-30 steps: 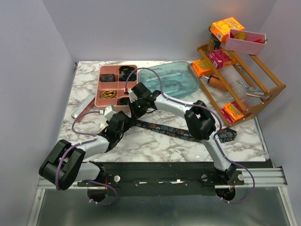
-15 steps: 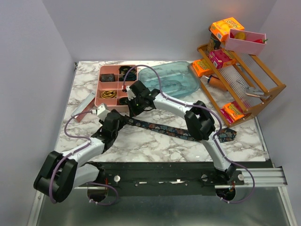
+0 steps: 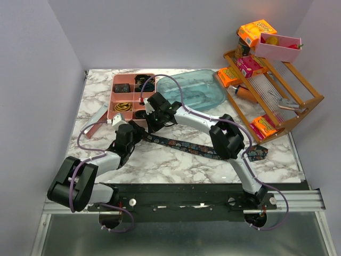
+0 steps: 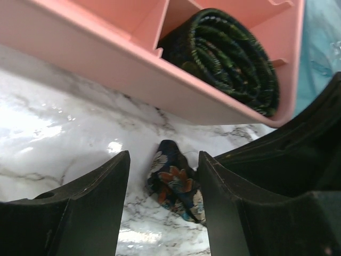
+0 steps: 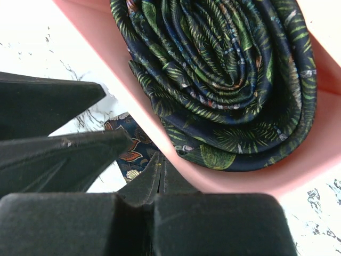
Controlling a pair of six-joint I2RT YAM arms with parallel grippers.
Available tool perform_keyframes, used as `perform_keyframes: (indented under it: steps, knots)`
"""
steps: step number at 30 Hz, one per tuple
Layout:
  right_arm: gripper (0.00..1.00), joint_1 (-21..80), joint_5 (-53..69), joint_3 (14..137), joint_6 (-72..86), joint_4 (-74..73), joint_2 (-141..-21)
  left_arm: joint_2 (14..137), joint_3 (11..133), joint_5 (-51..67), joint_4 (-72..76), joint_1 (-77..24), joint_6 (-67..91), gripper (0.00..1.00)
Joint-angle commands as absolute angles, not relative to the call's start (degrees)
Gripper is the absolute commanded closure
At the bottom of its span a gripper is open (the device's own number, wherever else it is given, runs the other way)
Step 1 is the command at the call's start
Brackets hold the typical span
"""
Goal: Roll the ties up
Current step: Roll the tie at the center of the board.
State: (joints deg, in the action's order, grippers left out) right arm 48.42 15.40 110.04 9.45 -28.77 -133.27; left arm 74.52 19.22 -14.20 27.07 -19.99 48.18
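A dark floral tie [image 3: 197, 146] lies flat across the marble table, running from near the pink tray to the right front. My left gripper [image 3: 126, 133] is open. Its narrow end [image 4: 173, 181] sits on the table between my left gripper's [image 4: 164, 160] fingers, untouched by them. My right gripper [image 3: 154, 116] is shut, its tips [image 5: 162, 160] down at the tie's end [image 5: 128, 152] beside the tray wall. No fabric shows between its jaws. A rolled green-print tie [image 5: 224, 80] fills the tray's near compartment and shows in the left wrist view [image 4: 224, 50].
The pink compartment tray [image 3: 118, 97] holds other rolled ties. A teal tub [image 3: 197, 90] stands behind the right arm. A wooden rack [image 3: 277, 101] with snack boxes is at the right. A flat grey piece [image 3: 95, 121] lies left of the tray.
My left gripper has moved a little away from me and to the left, toward the pink tray, and its arm has swung. The right gripper and the tie have hardly moved.
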Motion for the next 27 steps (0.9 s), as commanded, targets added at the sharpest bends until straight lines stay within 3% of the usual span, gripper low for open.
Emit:
perform_keyframes:
  steps: [1,16,20,22,27]
  knots:
    - [0.99,48.6,13.71,109.42,9.4,-27.51,-131.92,77.07,18.28,-9.59,34.18,-19.69,48.08,0.38]
    - [0.99,48.6,12.57,108.19,10.55,-27.33,-132.28,83.23,14.59,-7.12,42.35,-19.69,51.24,0.51]
    - [0.99,48.6,13.1,108.19,10.81,-27.16,-132.1,85.16,14.06,-6.51,46.05,-19.69,51.33,0.6]
    - [1.0,48.6,13.27,108.19,10.9,-27.07,-131.75,86.13,13.28,-5.8,49.28,-19.69,51.59,0.71]
    - [0.99,48.6,13.8,107.23,10.9,-26.9,-129.91,86.84,11.87,-6.68,52.47,-19.69,53.78,0.79]
